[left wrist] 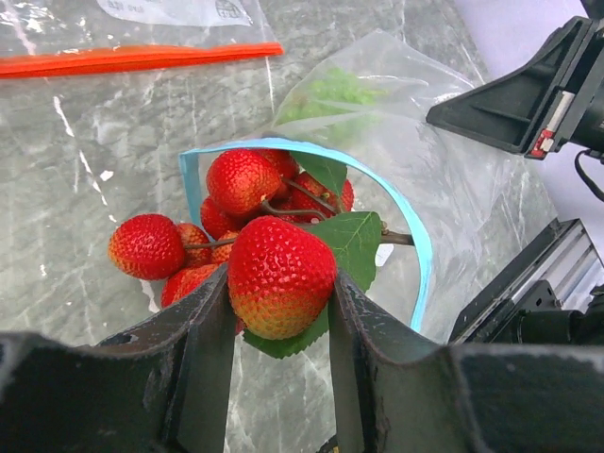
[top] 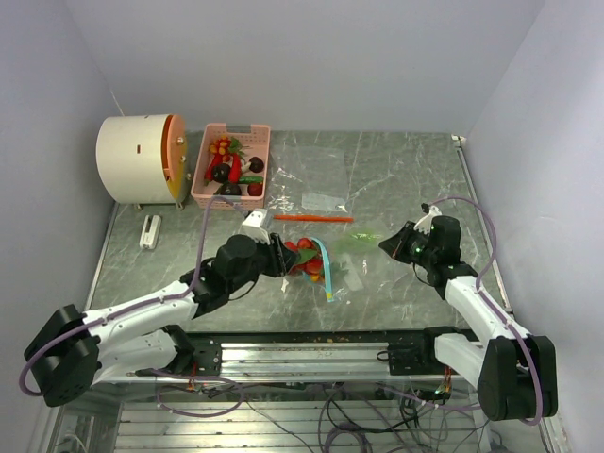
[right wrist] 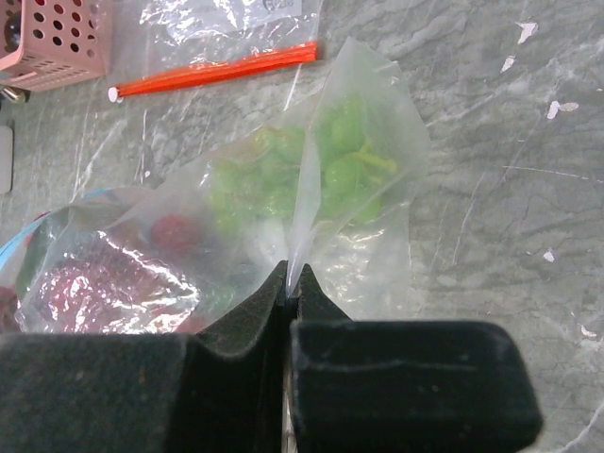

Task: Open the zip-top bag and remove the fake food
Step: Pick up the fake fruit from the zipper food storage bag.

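Observation:
The clear zip-top bag (top: 357, 253) lies mid-table with its blue-rimmed mouth (left wrist: 415, 236) open toward my left arm. A bunch of red strawberries with green leaves (left wrist: 236, 189), part of the fake food, sticks out of the mouth. My left gripper (left wrist: 280, 288) is shut on the nearest strawberry (left wrist: 280, 269), one finger on each side. Deeper in the bag lie green grapes (right wrist: 335, 160). My right gripper (right wrist: 288, 278) is shut on a pinched fold of the bag (right wrist: 307, 203) at its far end. In the top view the left gripper (top: 283, 257) and right gripper (top: 387, 245) are at opposite ends of the bag.
A pink slotted basket (top: 201, 179) holding toy fruit and vegetables stands at the back left, beside a white drum with an orange lid (top: 142, 159). A second flat bag with an orange zip strip (top: 313, 217) lies behind. A small white object (top: 150, 231) lies at the left.

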